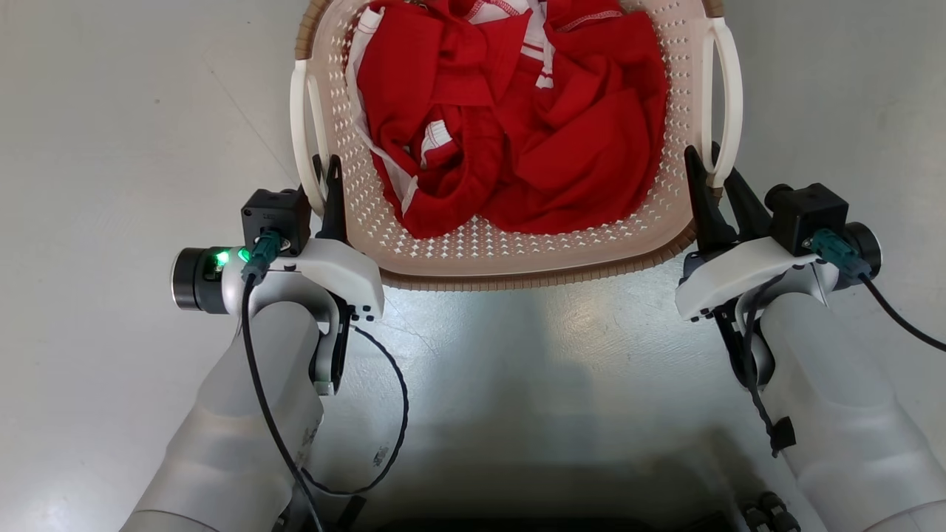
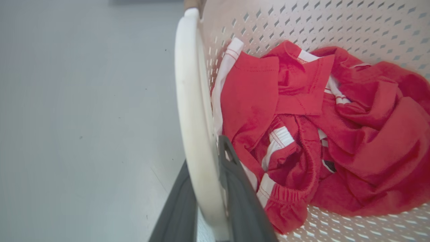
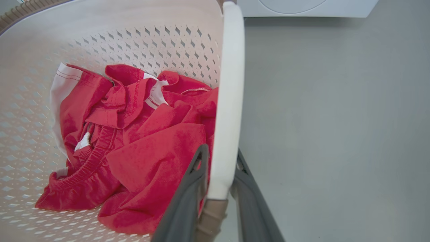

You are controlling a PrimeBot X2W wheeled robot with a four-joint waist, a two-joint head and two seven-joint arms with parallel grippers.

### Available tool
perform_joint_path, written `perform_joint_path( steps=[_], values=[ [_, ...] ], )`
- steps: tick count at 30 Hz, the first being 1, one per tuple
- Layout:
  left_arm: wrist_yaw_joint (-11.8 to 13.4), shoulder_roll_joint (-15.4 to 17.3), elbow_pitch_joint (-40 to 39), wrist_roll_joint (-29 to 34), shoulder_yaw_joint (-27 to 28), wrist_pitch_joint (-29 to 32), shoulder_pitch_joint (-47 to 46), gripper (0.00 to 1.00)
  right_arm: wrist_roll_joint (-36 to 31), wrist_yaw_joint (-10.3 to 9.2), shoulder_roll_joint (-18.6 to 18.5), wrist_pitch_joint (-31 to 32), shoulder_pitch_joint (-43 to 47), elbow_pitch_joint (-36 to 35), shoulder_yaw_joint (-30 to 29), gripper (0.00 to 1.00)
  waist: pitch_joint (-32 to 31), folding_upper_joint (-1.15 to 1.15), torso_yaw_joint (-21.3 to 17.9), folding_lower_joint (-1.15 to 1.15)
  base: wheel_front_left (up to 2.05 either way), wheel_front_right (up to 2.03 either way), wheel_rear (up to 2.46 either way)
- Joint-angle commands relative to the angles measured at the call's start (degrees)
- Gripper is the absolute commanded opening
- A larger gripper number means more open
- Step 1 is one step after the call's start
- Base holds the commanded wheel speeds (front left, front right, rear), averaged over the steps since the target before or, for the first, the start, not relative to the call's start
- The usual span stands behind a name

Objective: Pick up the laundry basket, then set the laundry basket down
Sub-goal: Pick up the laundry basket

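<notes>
Nearest, bottom of head view: pale left forearm [image 1: 222, 443] & right forearm [image 1: 850, 428], black cables running along both.

Left gripper [image 1: 328, 177] is narrow. Its fingers [image 2: 240, 201] sit either side of the left white handle [image 2: 195, 127] & press on it, so it's holding it. Right gripper [image 1: 711, 168] is the same on the right handle [image 3: 226, 101]: one finger inside, one outside, closed on the bar near its lower end.

Laundry basket [image 1: 517, 251] is betw. the two grippers, centre-top of head view, over grey floor [image 1: 111, 111]. Can't tell if it's resting on the floor or lifted. It has cream perforated walls & a brown ribbed rim [image 1: 532, 281].

Inside are crumpled red clothes [image 1: 532, 118] w/ white trim, piled on the bottom.

Farthest, right wrist view: base of a white appliance [image 3: 302, 8] on the floor beyond the basket.
</notes>
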Motion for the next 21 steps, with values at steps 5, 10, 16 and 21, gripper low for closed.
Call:
perform_joint_path(
  steps=[5, 10, 16, 21],
  values=[
    [-1.2, 0.4, 0.7, -2.1, -1.4, 0.8, -0.1, 0.00, 0.5, 0.14, 1.2, 1.2, 2.5, 1.4, 3.8, 0.00, -1.2, 0.00, 0.3, 0.00, 0.00, 0.00, 0.00],
    [-1.6, 0.4, 3.6, -2.2, -2.4, 0.8, -0.1, 0.00, 2.1, 0.14, 1.2, 1.2, 3.8, 2.9, 6.6, 0.00, -3.9, 0.00, -0.1, 0.00, 0.00, 0.00, 0.00],
    [-2.1, 0.4, 6.4, -2.9, -2.8, 0.8, 0.4, 0.00, 5.1, 0.14, 1.2, 1.2, 4.1, 5.1, 9.8, 0.00, -6.9, 0.00, -1.0, 0.00, 0.00, 0.00, 0.00],
    [-2.7, 0.4, 8.6, -4.2, -3.6, 0.8, 1.3, 0.00, 7.5, 0.14, 1.2, 1.2, 4.8, 7.2, 12.8, 0.00, -10.2, 0.00, -1.7, 0.00, 0.00, 0.00, 0.00]
  ],
)
